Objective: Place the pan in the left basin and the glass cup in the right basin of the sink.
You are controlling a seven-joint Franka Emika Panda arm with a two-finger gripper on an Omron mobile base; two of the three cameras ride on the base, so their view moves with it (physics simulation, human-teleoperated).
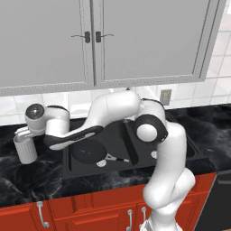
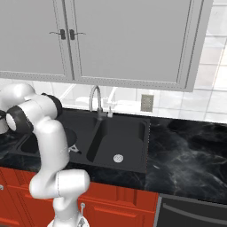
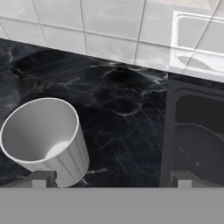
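Note:
The glass cup (image 1: 25,151) stands upright on the dark counter left of the sink (image 1: 131,168). My gripper (image 1: 21,135) hovers just above its rim. In the hand view the gripper (image 3: 111,179) is open with nothing between the fingertips; the cup (image 3: 43,140) lies under the left fingertip (image 3: 39,178), off the centre line. The black pan (image 1: 88,151) lies flat in the left basin (image 1: 119,143), handle toward the divider. The right basin (image 2: 126,137) holds nothing but its silver drain (image 2: 117,157).
A chrome faucet (image 2: 94,99) rises behind the sink's divider. Grey wall cabinets (image 1: 90,40) hang over the counter, and a tiled wall closes the back. Marbled black counter (image 2: 186,146) runs to the right of the sink, with red cabinet fronts (image 1: 90,212) below.

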